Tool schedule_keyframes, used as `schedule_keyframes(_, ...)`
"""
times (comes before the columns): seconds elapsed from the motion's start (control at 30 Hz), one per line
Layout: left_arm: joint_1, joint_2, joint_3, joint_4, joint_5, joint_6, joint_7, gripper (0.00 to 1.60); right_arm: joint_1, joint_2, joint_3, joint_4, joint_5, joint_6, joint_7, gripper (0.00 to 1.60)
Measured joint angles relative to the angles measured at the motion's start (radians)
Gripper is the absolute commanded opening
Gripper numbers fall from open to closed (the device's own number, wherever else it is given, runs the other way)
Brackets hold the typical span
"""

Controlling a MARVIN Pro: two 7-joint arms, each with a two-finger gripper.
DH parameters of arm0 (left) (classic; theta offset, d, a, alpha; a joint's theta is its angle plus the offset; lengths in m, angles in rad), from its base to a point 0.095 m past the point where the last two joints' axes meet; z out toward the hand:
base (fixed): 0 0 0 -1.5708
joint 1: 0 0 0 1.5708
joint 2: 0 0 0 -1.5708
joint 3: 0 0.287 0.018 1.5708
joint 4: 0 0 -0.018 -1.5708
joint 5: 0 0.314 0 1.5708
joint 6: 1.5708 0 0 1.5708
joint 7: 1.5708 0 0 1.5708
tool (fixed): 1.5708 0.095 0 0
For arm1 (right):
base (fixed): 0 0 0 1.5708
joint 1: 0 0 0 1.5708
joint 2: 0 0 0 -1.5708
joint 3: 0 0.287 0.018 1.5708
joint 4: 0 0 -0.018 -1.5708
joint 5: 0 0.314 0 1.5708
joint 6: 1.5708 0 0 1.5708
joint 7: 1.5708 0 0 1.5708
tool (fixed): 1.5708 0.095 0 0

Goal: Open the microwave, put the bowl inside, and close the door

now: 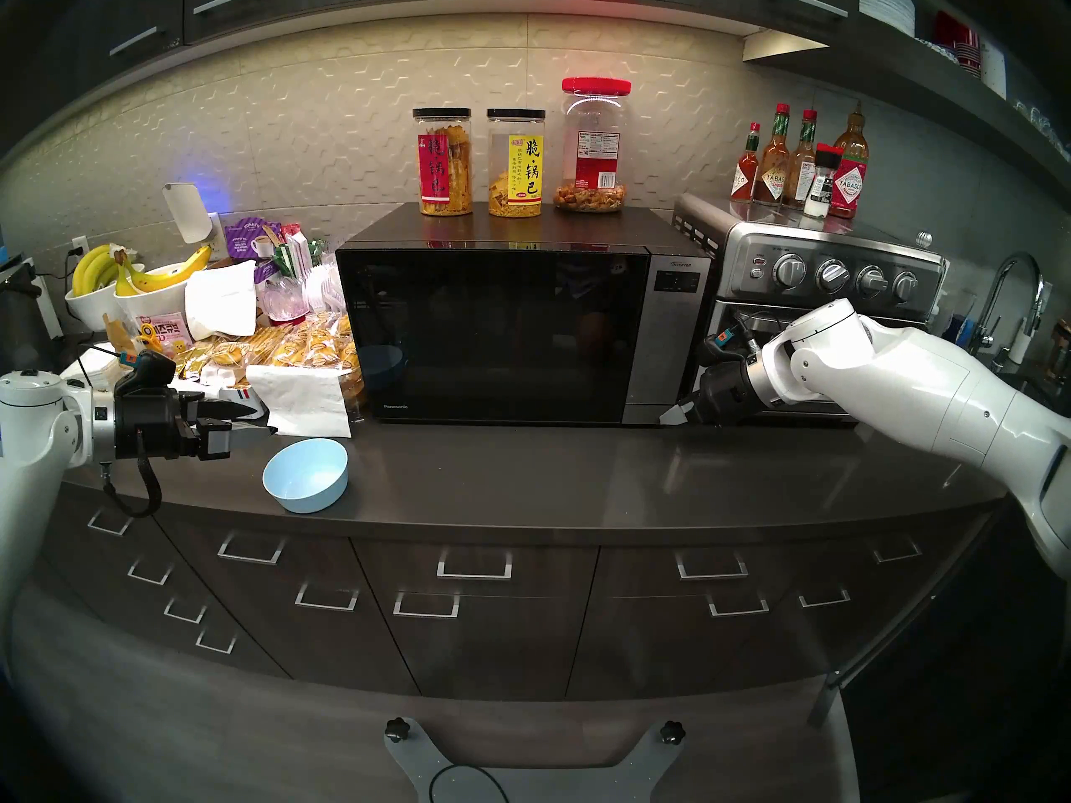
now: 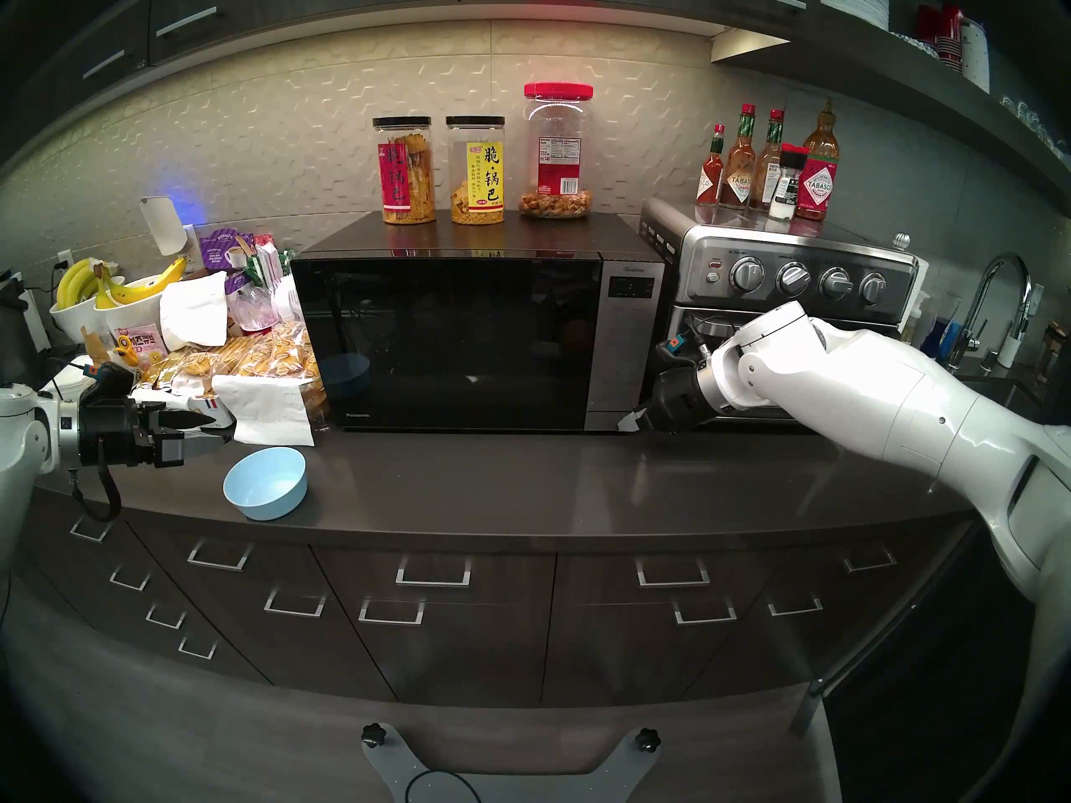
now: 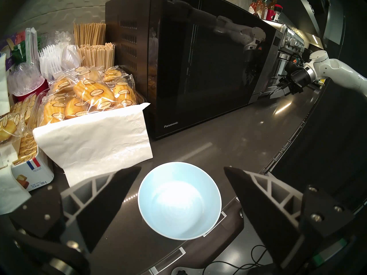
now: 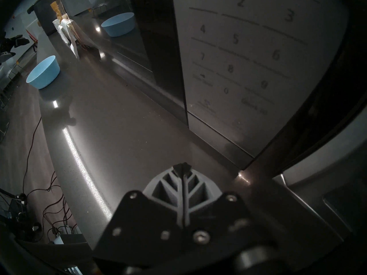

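The black Panasonic microwave (image 1: 579, 228) stands on the counter with its glossy door (image 1: 492, 332) shut. The light-blue bowl (image 1: 305, 475) (image 2: 265, 483) rests upright and empty near the counter's front edge, left of the microwave. My left gripper (image 1: 258, 420) hovers open just left of the bowl; in the left wrist view the bowl (image 3: 179, 201) lies below and between its spread fingers (image 3: 111, 199). My right gripper (image 1: 669, 418) (image 4: 181, 166) is shut on nothing, low over the counter at the bottom right corner of the silver control panel (image 4: 238, 60).
A steel toaster oven (image 1: 811, 298) stands right of the microwave, close behind my right wrist. Jars (image 1: 516, 161) sit on the microwave. Snack packs and napkins (image 1: 301, 396), cutlery and banana bowls (image 1: 139, 286) crowd the left. A faucet (image 1: 1008, 298) is far right.
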Motion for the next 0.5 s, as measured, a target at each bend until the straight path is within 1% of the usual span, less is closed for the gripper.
schedule_keyframes(0.13, 0.0, 0.0, 0.0, 0.0, 0.0, 0.0, 0.0, 1.6, -0.009, -0.001, 0.005, 0.004, 0.018, -0.001, -0.022, 0.0)
schedule_keyframes(0.5, 0.0, 0.0, 0.0, 0.0, 0.0, 0.0, 0.0, 1.6, -0.036, -0.016, 0.03, 0.034, 0.094, -0.003, -0.086, 0.0)
